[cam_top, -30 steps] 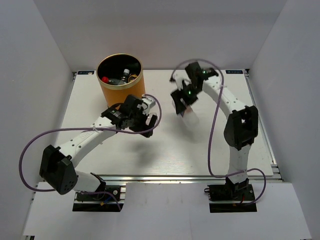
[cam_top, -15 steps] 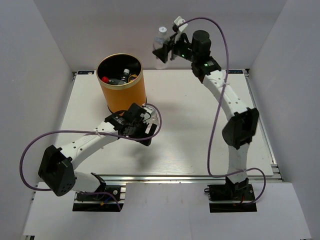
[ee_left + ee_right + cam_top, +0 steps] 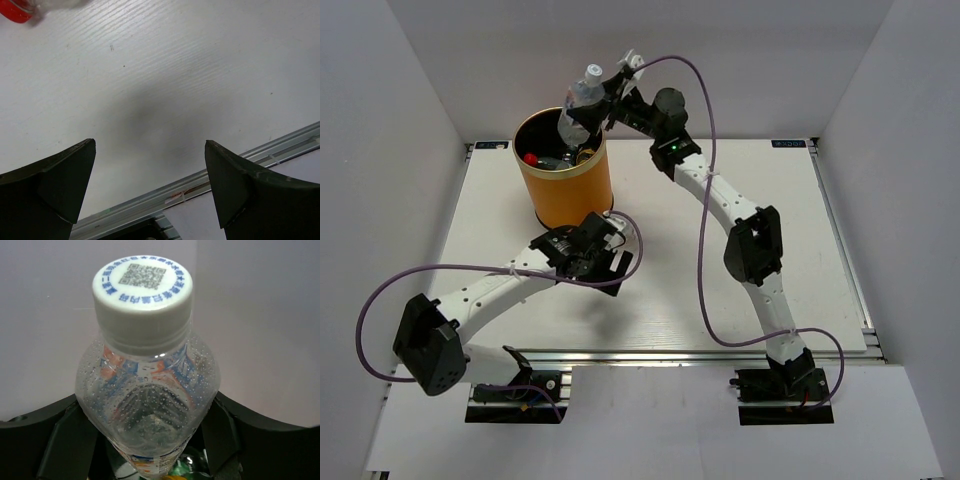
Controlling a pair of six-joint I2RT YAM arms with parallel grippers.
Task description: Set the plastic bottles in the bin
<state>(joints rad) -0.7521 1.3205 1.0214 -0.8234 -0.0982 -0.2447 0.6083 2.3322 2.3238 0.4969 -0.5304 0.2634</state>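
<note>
My right pincer [image 3: 588, 118], gripping 1 clear bottle [image 3: 586, 88], has swung to 11 o'clock over the bin [image 3: 565, 195], seemingly ready to drop.

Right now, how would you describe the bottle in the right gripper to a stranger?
Look for the tall orange bin at the table's far left. Just above its rim, the right gripper holds a clear bottle. Unlike the bottles inside the bin, it hangs in the air and has a white cap.
</note>
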